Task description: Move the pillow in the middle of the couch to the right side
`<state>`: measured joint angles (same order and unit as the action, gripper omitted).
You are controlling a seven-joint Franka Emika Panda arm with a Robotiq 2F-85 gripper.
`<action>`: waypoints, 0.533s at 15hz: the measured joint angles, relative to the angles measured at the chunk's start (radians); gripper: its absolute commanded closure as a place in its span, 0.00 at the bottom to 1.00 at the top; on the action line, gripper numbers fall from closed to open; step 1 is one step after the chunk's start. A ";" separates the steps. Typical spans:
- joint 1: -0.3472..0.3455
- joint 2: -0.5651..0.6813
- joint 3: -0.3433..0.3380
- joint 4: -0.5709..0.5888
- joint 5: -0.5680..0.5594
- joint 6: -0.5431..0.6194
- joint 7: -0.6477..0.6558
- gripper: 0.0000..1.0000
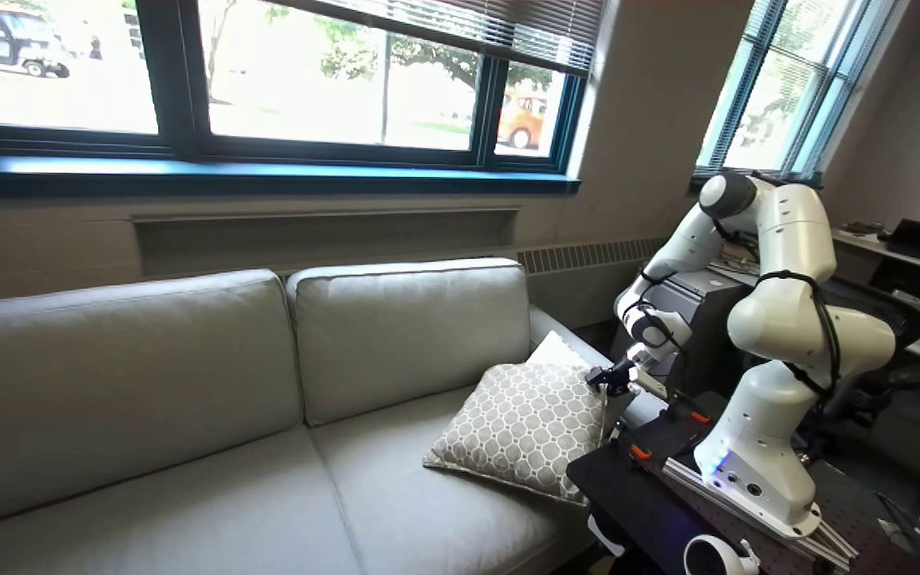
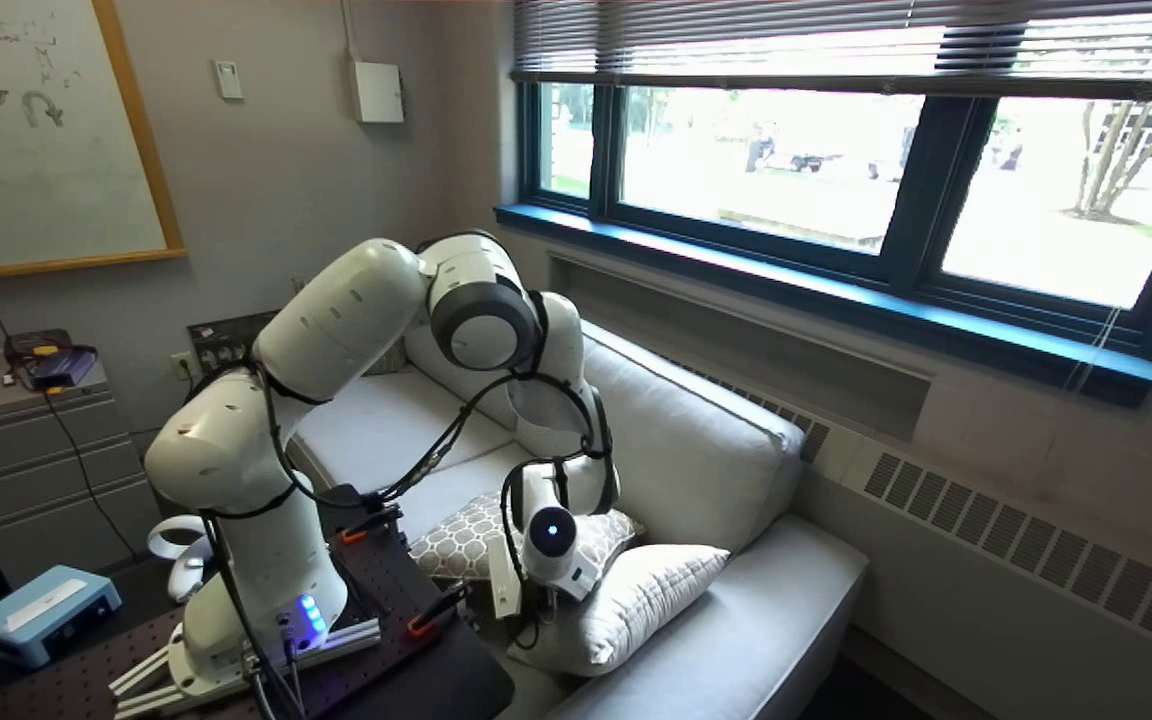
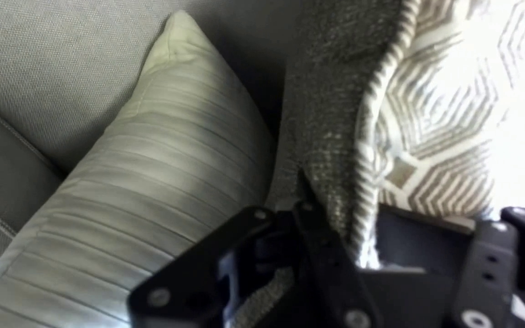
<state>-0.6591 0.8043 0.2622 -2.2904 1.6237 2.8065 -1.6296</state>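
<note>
In an exterior view, the long, light grey-beige upholstered couch [image 1: 148, 487] runs leftward from its padded grey armrest [image 1: 545, 326]. Near that armrest, the large square beige throw pillow with white lattice [image 1: 520, 423] sits tilted, one pointed corner aimed away from the armrest; near-equal sides show no clear long axis. A white ribbed pillow [image 1: 553, 353] lies between it and the armrest. Beside the armrest, black jaws of the white robot arm [image 1: 795, 235] are nearly closed, the beige pillow's edge between them in the wrist view.

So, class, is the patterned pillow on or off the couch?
On. In an exterior view, the lower edge of the patterned pillow meets the seat of the couch.
</note>
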 measured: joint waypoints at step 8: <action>0.021 -0.189 0.106 -0.075 0.169 0.042 -0.078 0.97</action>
<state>-0.6379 0.6152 0.3685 -2.3653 1.7927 2.8489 -1.7072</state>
